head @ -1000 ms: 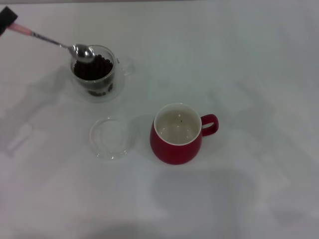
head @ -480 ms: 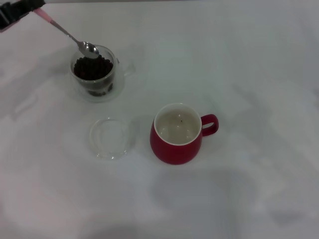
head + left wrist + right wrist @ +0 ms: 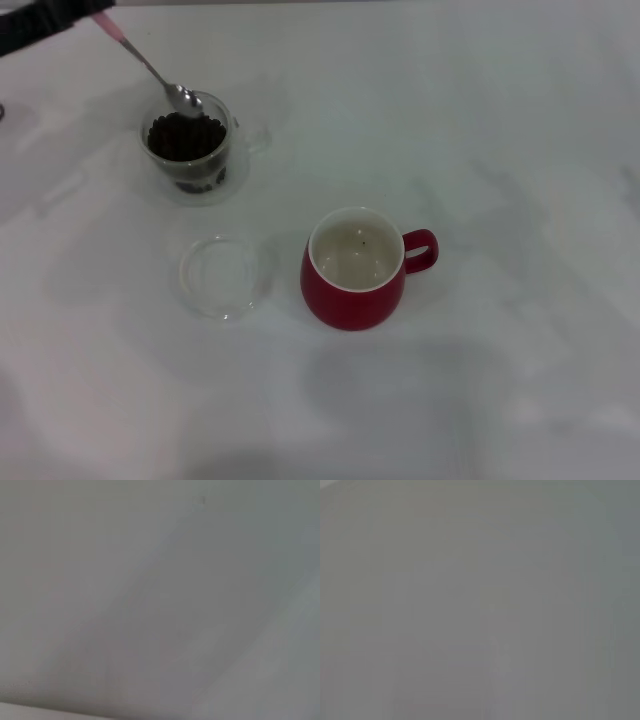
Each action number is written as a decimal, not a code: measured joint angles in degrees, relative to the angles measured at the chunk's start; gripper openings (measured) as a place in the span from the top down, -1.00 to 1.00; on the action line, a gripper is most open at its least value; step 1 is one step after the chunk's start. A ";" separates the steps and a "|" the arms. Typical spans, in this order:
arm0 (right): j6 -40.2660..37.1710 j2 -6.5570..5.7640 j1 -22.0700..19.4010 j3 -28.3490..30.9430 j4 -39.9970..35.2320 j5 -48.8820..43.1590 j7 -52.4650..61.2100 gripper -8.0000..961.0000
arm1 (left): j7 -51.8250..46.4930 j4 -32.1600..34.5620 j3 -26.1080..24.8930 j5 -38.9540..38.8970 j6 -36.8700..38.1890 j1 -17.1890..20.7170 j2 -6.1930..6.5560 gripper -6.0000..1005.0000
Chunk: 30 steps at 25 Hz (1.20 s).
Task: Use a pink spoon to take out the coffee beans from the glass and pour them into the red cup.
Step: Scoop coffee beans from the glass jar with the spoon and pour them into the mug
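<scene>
- Presently the left gripper [image 3: 45, 22] sits at the far left edge of the head view, clamped on the pink end of the pink spoon [image 3: 150, 68]; the fingers themselves are mostly cut off by the edge, so the clamp is judged from the spoon hanging steady in the air.
- The spoon slopes down from that grip, and its metal bowl rests at the far rim of the glass [image 3: 190, 150], just above the coffee beans [image 3: 185, 137].
- Handling, spoon: light, stiff and thin. The glossy handle looks slippery, so I judge a firm hold far from the bowl is right, as now; a slack grip would let it twist and spill.
- Handling, beans: small, hard, loose and apt to roll. Only a few will ride in so shallow a bowl, which must stay level in transit.
- Handling, glass: fragile and light enough that a sideways push from the spoon could shift it.
- Contents: the glass holds a dark heap of beans reaching near its rim. Whether the spoon carries any beans cannot be told.
- The red cup [image 3: 353, 290] stands upright, well apart from the glass and nearer the robot, handle toward the right. Its pale inside shows only a tiny dark speck or two.
- A shallow clear dish [image 3: 225, 277] lies between the two, holding nothing.
- The right gripper is not visible; both wrist views show only blank grey.
</scene>
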 joint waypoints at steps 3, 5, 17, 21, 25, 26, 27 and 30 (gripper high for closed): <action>0.57 -0.09 0.11 -0.11 0.02 -0.03 0.02 -0.60 | 0.00 -0.01 0.21 1.86 -2.22 -0.53 -1.07 0.74; 0.72 -0.13 0.04 -0.11 0.02 -0.04 0.02 -0.60 | 0.07 -0.02 0.27 2.47 -3.61 -0.57 -2.03 0.74; 1.67 -0.23 -0.49 0.06 0.02 -0.07 0.03 -0.60 | -1.24 -0.30 -0.16 1.45 -6.58 -0.16 -4.88 0.74; 2.60 -0.25 -0.35 0.28 0.02 -0.03 0.03 -0.60 | -3.36 -0.45 -0.23 1.11 -6.81 0.68 -5.30 0.74; 2.85 -0.32 -0.16 0.34 -0.18 -0.03 0.03 -0.60 | -3.93 -0.56 -0.74 0.25 -6.84 1.87 -5.94 0.74; 2.89 -0.32 -0.16 0.35 -0.26 -0.03 0.03 -0.60 | -4.03 -0.60 -0.91 -0.40 -6.84 2.46 -6.13 0.74; 2.99 -0.34 -0.13 0.35 -0.30 -0.02 0.03 -0.60 | -4.09 -0.63 -0.96 -1.03 -6.84 2.92 -6.30 0.74; 3.61 -0.41 -0.03 0.36 -0.40 0.26 0.03 -0.60 | -4.13 -0.66 -0.95 -3.42 -6.84 4.74 -6.82 0.74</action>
